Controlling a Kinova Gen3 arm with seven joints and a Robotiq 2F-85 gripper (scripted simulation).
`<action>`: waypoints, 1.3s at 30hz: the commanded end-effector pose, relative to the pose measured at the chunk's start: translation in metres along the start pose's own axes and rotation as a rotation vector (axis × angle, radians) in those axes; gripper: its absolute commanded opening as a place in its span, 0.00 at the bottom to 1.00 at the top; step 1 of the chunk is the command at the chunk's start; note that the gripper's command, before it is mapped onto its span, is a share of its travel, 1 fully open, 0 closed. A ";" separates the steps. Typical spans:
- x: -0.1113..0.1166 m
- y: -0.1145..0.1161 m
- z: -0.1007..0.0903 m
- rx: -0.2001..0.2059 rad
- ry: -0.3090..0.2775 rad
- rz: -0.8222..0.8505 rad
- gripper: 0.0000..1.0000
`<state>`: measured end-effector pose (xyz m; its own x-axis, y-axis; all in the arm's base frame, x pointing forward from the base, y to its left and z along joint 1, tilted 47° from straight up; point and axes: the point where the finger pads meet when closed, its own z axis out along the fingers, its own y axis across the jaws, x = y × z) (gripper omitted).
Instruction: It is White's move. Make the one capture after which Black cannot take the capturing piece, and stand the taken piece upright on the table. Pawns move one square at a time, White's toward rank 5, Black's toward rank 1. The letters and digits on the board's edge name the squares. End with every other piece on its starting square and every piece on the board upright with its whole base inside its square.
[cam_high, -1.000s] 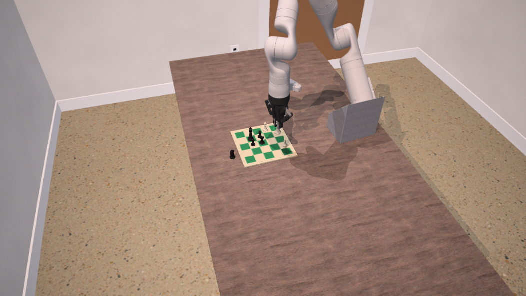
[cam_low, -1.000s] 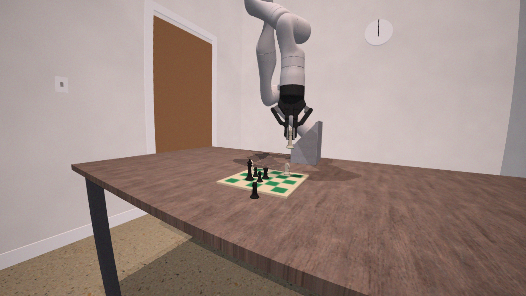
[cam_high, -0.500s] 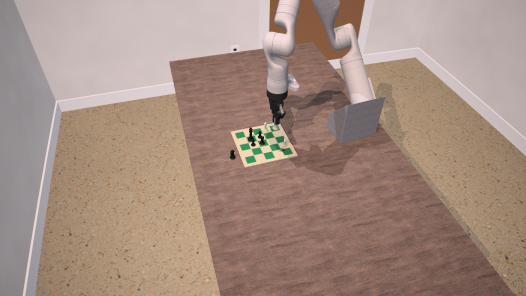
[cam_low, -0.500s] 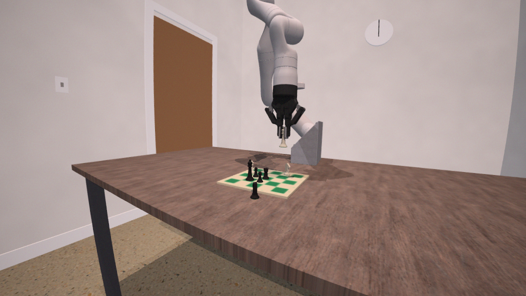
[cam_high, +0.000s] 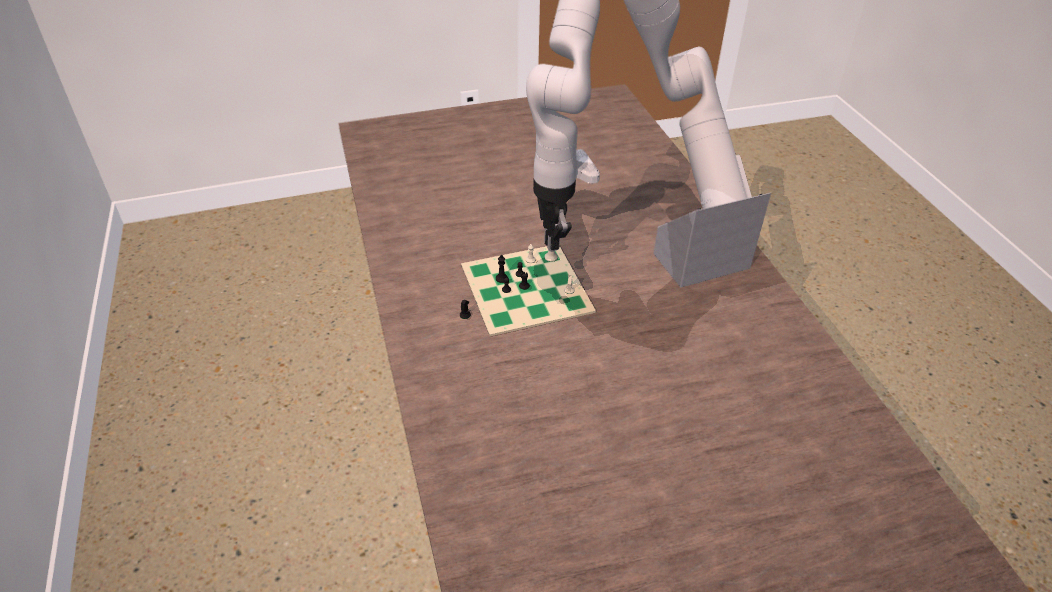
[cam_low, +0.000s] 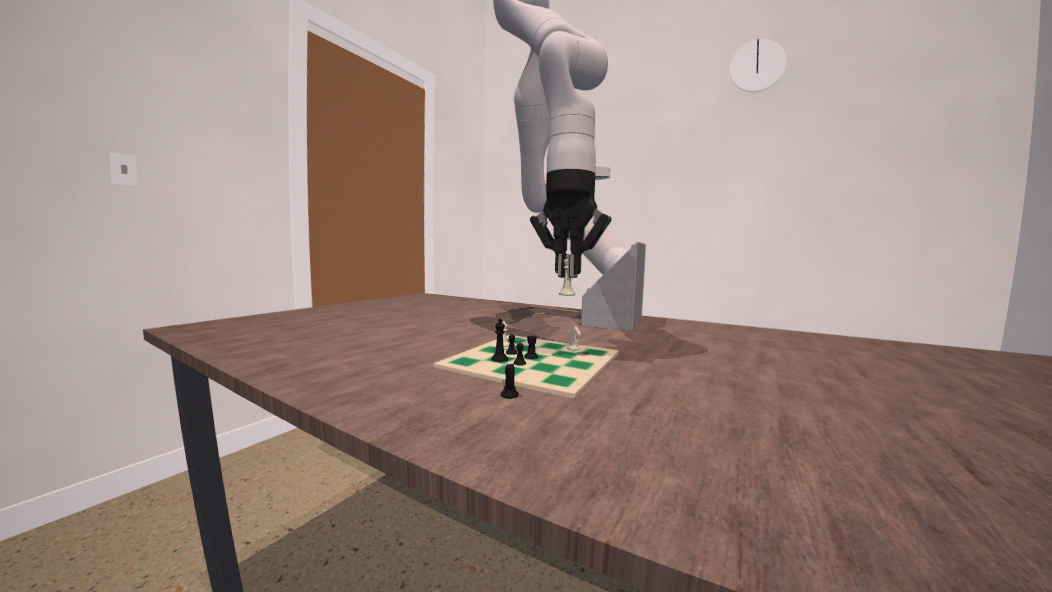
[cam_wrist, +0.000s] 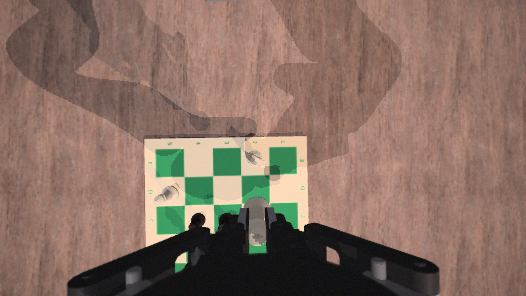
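The green-and-cream chessboard (cam_high: 507, 326) (cam_low: 478, 371) (cam_wrist: 149, 205) lies on the wooden table. My gripper (cam_high: 553, 246) (cam_low: 566, 273) (cam_wrist: 257, 220) is shut on a white piece (cam_low: 566, 287) (cam_wrist: 257, 207) and holds it upright, well above the board's far edge. A black king (cam_high: 501, 268) (cam_low: 499, 340), a black rook and two black pawns (cam_high: 523, 280) (cam_low: 519, 355) stand close together on the board. Two more white pieces stand on it, one (cam_high: 530, 254) (cam_wrist: 255, 156) at the far edge and one (cam_high: 569, 285) (cam_low: 573, 337) (cam_wrist: 167, 193) at the right side. A black piece (cam_high: 464, 309) (cam_low: 509, 381) stands upright on the table just off the board.
The arm's grey wedge base (cam_high: 709, 242) (cam_low: 614, 294) stands on the table behind and to the right of the board. The table's left edge (cam_high: 382, 323) runs close to the off-board black piece.
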<state>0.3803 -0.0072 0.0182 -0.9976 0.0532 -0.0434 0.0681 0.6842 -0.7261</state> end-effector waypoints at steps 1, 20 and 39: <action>0.000 0.000 0.004 0.002 0.001 0.000 0.00; 0.001 0.000 0.072 0.002 0.001 0.000 0.00; 0.001 0.000 0.093 0.002 0.002 0.000 0.00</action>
<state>0.3784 -0.0758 -0.0456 -0.9976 0.0549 -0.0418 0.0681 0.6827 -0.7275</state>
